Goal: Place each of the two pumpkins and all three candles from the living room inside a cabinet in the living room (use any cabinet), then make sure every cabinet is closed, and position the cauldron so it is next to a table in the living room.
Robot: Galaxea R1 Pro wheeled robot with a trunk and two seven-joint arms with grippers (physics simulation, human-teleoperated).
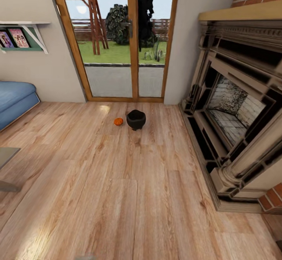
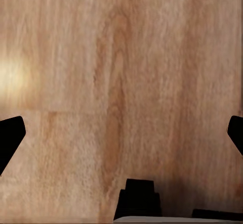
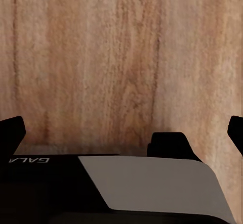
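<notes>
A black cauldron (image 1: 136, 119) stands on the wooden floor in front of the glass patio door. Just to its left lies a small orange pumpkin (image 1: 118, 121), close to the pot but apart from it. A corner of the pale-grey table (image 1: 6, 155) pokes in at the left edge of the head view. My left gripper (image 2: 121, 133) is open, with bare floorboards between its black fingertips (image 2: 11, 135). My right gripper (image 3: 121, 133) is open too, above floorboards and part of the robot's grey base. The candles and the cabinet are out of view.
A large stone fireplace (image 1: 235, 107) with a brick chimney fills the right side. A blue sofa (image 1: 13, 97) sits at the far left under a wall shelf (image 1: 23, 35) with pictures. The wood-framed glass door (image 1: 121, 41) closes off the back.
</notes>
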